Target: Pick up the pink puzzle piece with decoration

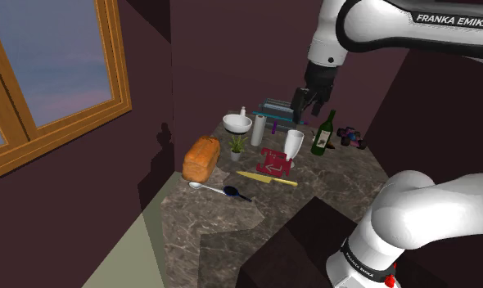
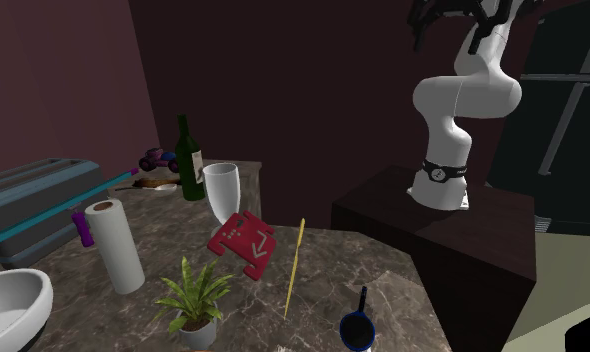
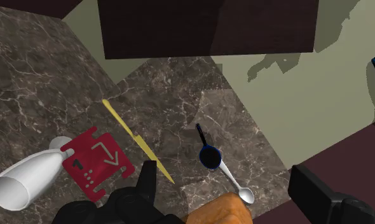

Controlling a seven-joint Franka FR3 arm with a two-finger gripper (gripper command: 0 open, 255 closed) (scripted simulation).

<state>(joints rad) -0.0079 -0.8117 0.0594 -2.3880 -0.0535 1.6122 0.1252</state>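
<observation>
- Above the far end of the marble counter [image 1: 232, 237], in the shoulder view, the gripper [image 1: 307, 106] hangs high with its fingers apart and nothing between them; the deep pink puzzle piece [image 1: 274, 162] lies flat below it and a little nearer the camera, just in front of a white glass [image 1: 293, 145] and just behind a yellow knife [image 1: 267, 178]
- This looks like the approach step, with no grasp begun: the next move calls for a descent toward the piece, the jaws lined up across one of its edges, clear of the glass and the green bottle [image 1: 322, 135]
- White capitals on the upper arm link read "FRANKA EMIKA" [image 1: 453, 20]; the bottle's pale label is too small to read
- In the second exterior view the puzzle piece [image 2: 241, 240] sits mid-counter between the glass [image 2: 221, 192] and the knife [image 2: 294, 265], a paper roll [image 2: 116, 245] and a potted plant [image 2: 195, 295] off to that view's left; pale marks show on its face, none legible
- In the wrist view the gripper [image 3: 224, 175] is spread wide well above the surface, and the puzzle piece [image 3: 94, 162] lies off to the side of one finger, not between the two, so the hand needs shifting sideways before it goes down
- Its decoration reads here as a pale arrow-like chevron, a small mark like a "1" and rows of dots; the glass [image 3: 24, 181] is touching or nearly touching its edge, I cannot tell which
</observation>
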